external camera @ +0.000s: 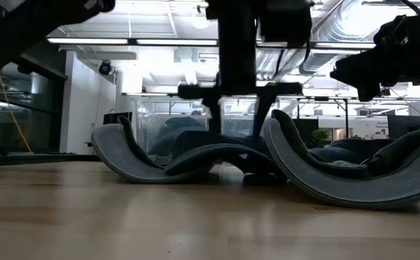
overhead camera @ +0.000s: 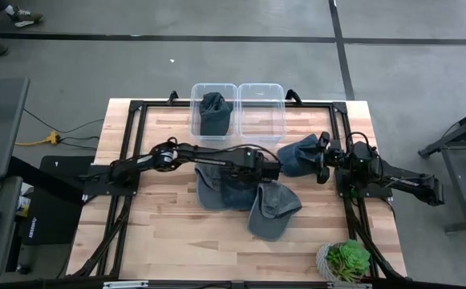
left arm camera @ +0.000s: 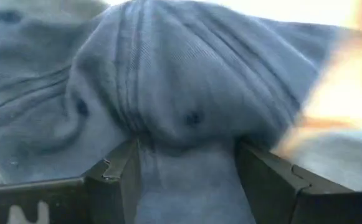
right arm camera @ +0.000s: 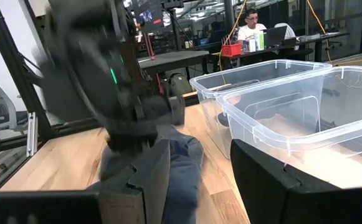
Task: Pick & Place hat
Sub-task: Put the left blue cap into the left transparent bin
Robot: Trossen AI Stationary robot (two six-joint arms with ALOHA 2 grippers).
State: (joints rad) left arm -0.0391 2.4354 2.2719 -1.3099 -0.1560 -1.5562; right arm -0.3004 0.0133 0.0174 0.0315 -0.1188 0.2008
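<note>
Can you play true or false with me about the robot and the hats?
1. One bin has a hat inside. True.
2. Both bins are full. False: the other bin looks empty.
3. The left pincer has hat cloth between its fingers. True.
4. The plant sits in a bin. False: it stands at the table's corner.
5. The right pincer is over a blue hat. True.
</note>
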